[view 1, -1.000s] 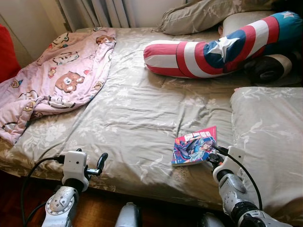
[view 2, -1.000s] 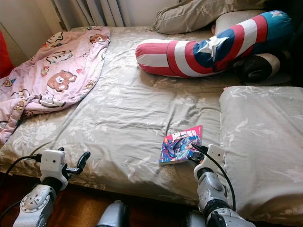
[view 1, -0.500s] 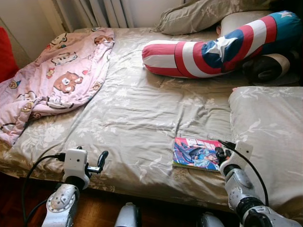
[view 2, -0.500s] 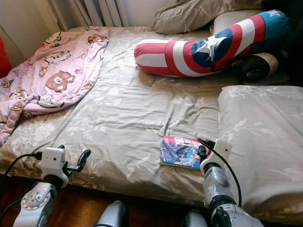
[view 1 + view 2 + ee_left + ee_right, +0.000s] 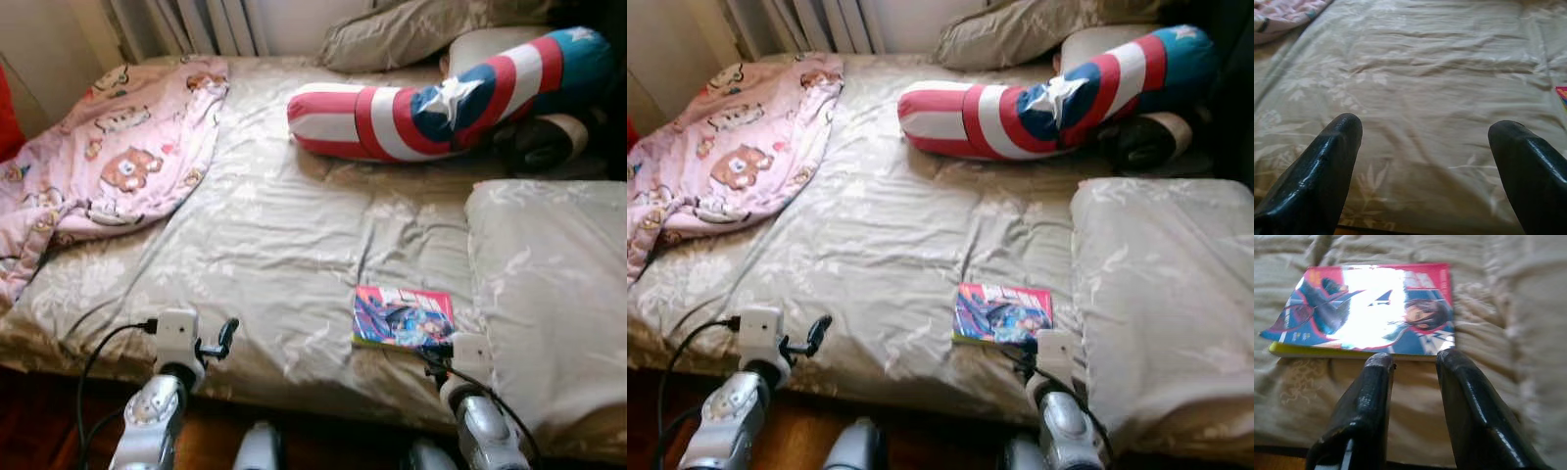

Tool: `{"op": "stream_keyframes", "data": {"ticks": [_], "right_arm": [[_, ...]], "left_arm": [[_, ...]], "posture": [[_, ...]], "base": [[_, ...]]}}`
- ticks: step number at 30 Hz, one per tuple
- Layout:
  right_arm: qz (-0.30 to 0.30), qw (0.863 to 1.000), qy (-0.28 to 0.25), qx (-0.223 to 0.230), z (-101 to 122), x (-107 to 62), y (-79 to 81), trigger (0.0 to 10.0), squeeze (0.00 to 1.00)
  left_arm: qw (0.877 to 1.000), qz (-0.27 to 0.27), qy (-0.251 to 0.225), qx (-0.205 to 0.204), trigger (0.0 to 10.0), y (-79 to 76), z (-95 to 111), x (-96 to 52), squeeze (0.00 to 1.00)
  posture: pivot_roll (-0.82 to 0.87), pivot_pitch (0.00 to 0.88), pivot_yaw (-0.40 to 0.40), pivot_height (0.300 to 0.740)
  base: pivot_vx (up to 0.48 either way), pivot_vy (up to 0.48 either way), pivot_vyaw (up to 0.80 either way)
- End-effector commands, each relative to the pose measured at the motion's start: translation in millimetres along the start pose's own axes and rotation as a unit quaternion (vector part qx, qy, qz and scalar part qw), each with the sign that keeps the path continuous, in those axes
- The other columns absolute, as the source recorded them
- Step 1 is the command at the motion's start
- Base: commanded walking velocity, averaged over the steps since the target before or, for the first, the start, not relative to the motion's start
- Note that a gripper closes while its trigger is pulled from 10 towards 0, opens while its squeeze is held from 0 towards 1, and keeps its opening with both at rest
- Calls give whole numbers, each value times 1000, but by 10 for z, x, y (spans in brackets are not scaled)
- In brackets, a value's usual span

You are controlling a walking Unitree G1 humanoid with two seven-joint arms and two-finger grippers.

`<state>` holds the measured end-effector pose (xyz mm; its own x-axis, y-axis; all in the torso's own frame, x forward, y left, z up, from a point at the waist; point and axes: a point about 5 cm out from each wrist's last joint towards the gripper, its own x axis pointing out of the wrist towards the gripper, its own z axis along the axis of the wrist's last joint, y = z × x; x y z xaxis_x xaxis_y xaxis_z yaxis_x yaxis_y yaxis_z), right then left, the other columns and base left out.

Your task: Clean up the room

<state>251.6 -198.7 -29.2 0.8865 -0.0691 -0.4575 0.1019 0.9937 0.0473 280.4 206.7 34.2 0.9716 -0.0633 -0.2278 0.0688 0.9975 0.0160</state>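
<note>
Book lies flat near the bed's front edge: light, thin, glossy and likely slippery. Right pincer, narrowly parted and empty, should pinch its near edge; left pincer gapes wide.

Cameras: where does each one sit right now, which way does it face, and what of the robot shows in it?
Left eye: head, facing forward and down at the bed; both silver arms show, left claw, right claw.
Right eye: same head, same scene from slightly to the right.
Left wrist: looks along the open left claw's fingers across the bedsheet.
Right wrist: looks along the right claw's fingers at the book, just short of it.
Shared: the book's edge shows in the left wrist view too.
</note>
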Motion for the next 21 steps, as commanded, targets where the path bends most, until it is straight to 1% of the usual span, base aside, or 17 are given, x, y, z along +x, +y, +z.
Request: {"op": "stream_keyframes", "data": {"ticks": [1, 2, 3, 4, 8, 11, 12, 13, 15, 17, 18, 19, 21], "right_arm": [[-4, 1000, 5, 7, -36, -19, -17, 10000, 0], [-6, 1000, 17, 6, -85, -37, -21, 10000, 0], [-6, 1000, 17, 6, -85, -37, -21, 10000, 0], [-6, 1000, 29, 3, -141, -57, -10, 10000, 0], [-9, 998, 50, -20, -199, -70, 2, 10000, 0], [-17, 999, 50, -5, -168, -47, 7, 10000, 0], [-13, 999, 52, -5, -160, -37, 26, 10000, 0], [2, 998, 66, -10, -171, -24, 83, 10000, 0], [9, 997, 76, -14, -185, -21, 107, 10000, 0], [14, 996, 86, -13, -225, -36, 121, 10000, 0], [23, 994, 103, -16, -294, -66, 138, 10000, 0], [23, 993, 114, -19, -346, -92, 130, 10000, 0], [18, 992, 123, -15, -382, -111, 116, 10000, 0]], "left_arm": [[1000, -1, 14, -9, 10000, -13, -66, 24, 0], [1000, -4, 27, -11, 10000, -34, -117, 40, 0], [1000, -4, 27, -11, 10000, -34, -117, 40, 0], [998, 3, 51, -40, 10000, -42, -202, 48, 0], [993, 8, 95, -64, 10000, -68, -359, 37, 0], [991, 3, 122, -59, 10000, -107, -463, 13, 0], [989, 1, 134, -57, 10000, -123, -511, -4, 0], [985, -1, 166, -55, 10000, -160, -627, -52, 0], [982, 0, 179, -55, 10000, -176, -672, -71, 0], [979, 0, 197, -54, 10000, -197, -734, -101, 0], [973, -1, 226, -47, 10000, -220, -832, -164, 0], [969, 2, 243, -43, 10000, -228, -887, -200, 0], [967, 11, 249, -45, 10000, -216, -910, -218, 0]], "posture": [[77, 28, 59, 716], [74, 25, 55, 726], [74, 25, 55, 726], [67, 15, 45, 736], [66, 0, 29, 740], [60, 0, 14, 740], [59, 0, 11, 740], [54, 0, 0, 740], [47, 0, -2, 740], [39, 0, -7, 740], [43, 0, -10, 740], [56, 0, -14, 740], [69, 0, -18, 740]], "base": [[0, 0, 0], [0, 0, 0], [0, 0, 0], [0, 0, 0], [0, 0, 0], [0, 0, 0], [0, 0, 0], [0, 0, 0], [0, 0, 0], [0, 0, 0], [0, 0, 0], [0, 0, 0], [0, 0, 0]]}}
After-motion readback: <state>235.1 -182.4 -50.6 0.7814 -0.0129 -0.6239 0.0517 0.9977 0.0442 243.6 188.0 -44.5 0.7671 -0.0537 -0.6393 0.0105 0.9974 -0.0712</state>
